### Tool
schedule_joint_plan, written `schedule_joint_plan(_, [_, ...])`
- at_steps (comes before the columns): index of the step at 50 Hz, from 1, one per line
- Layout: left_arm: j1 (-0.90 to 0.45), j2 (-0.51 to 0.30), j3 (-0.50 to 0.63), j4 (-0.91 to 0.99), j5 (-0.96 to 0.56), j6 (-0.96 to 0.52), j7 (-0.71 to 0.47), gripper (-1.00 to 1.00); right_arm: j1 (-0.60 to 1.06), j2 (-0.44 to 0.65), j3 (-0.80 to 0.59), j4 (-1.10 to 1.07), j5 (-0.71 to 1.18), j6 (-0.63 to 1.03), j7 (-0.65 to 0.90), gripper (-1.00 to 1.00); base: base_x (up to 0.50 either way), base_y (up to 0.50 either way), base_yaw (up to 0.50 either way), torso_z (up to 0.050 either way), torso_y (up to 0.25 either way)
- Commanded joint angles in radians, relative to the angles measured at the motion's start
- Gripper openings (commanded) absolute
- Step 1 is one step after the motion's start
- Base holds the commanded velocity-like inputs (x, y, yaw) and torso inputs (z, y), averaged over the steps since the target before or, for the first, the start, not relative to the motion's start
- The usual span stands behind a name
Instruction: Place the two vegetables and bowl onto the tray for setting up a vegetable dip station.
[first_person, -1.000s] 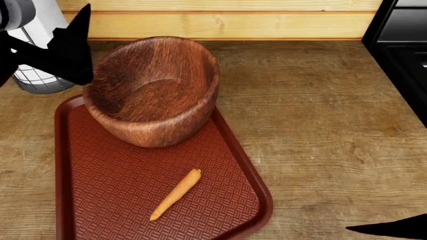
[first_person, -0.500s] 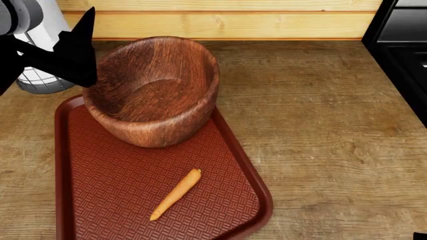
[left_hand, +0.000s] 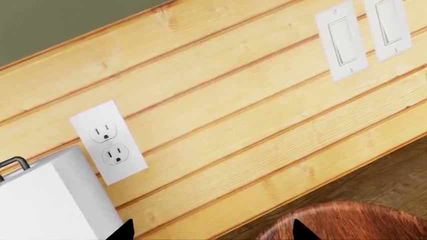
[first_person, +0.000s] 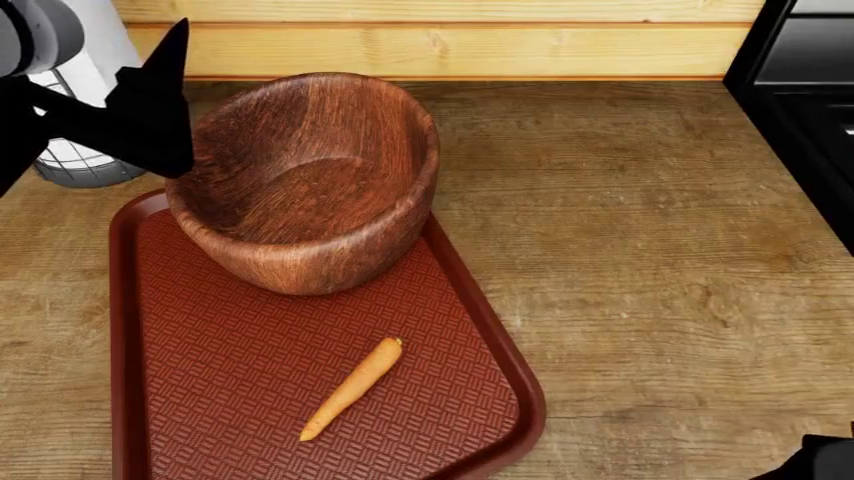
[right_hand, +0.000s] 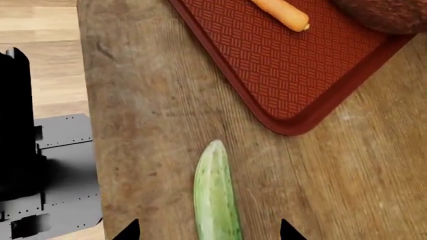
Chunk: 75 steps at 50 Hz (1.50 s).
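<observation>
Currently logged, by item:

Bowl: seated on tray, far end. Carrot: flat on tray, near end.

Cucumber: on bare wood off the tray, just beside its corner; outstanding.

Right gripper: tips spread wide, astride cucumber, long axis running straight out between them; nothing clamped.

Left gripper: tips apart, empty, raised beside bowl rim, well apart from cucumber. Right arm judged nearer.

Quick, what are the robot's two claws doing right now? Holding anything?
Left gripper: jaws open, holding nothing, hovering by the bowl.
Right gripper: jaws open either side of the cucumber, which lies on the table, not yet gripped.
</observation>
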Motion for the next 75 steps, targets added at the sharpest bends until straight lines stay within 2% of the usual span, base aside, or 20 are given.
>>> schedule_joint_plan(1, [0.009, -0.006, -0.003, 0.000, 0.001, 0.008, 0.001, 1.00, -0.209, -0.017, 0.148, -0.013, -0.147, 0.023, -0.058, 1.00, 0.00, 0.00, 0.00, 0.000, 0.000])
schedule_joint_plan(4, [0.011, -0.005, -0.003, 0.002, -0.001, 0.010, 0.000, 1.00, -0.229, -0.030, 0.144, -0.021, -0.174, 0.024, -0.062, 1.00, 0.00, 0.00, 0.00, 0.000, 0.000])
schedule_joint_plan(7, [0.013, -0.003, -0.001, 0.005, -0.001, 0.013, 0.001, 1.00, -0.184, -0.069, 0.034, -0.023, -0.184, 0.027, -0.012, 1.00, 0.00, 0.00, 0.00, 0.000, 0.000])
schedule_joint_plan(15, [0.031, -0.012, -0.006, 0.004, 0.006, 0.024, 0.006, 1.00, -0.134, -0.161, -0.146, -0.023, -0.232, 0.028, 0.060, 1.00, 0.00, 0.00, 0.00, 0.000, 0.000])
schedule_joint_plan(26, [0.057, -0.023, -0.014, 0.001, 0.014, 0.044, 0.012, 1.00, -0.143, -0.218, -0.217, -0.023, -0.245, 0.028, 0.102, 1.00, 0.00, 0.00, 0.00, 0.000, 0.000])
schedule_joint_plan(28, [0.063, -0.024, -0.014, 0.004, 0.015, 0.046, 0.011, 1.00, -0.152, -0.212, -0.190, -0.023, -0.244, 0.027, 0.088, 1.00, 0.00, 0.00, 0.00, 0.000, 0.000])
schedule_joint_plan(43, [0.080, -0.023, -0.007, -0.001, 0.030, 0.064, 0.019, 1.00, -0.222, -0.228, -0.251, -0.024, -0.252, 0.028, 0.153, 1.00, 0.00, 0.00, 0.00, 0.000, 0.000])
schedule_joint_plan(52, [0.091, -0.023, -0.001, -0.006, 0.041, 0.075, 0.026, 1.00, -0.292, -0.241, -0.239, -0.024, -0.259, 0.028, 0.185, 1.00, 0.00, 0.00, 0.00, 0.000, 0.000])
schedule_joint_plan(75, [0.096, -0.012, 0.019, -0.013, 0.059, 0.089, 0.036, 1.00, -0.460, -0.211, -0.141, -0.024, -0.315, 0.028, 0.195, 1.00, 0.00, 0.00, 0.00, 0.000, -0.001])
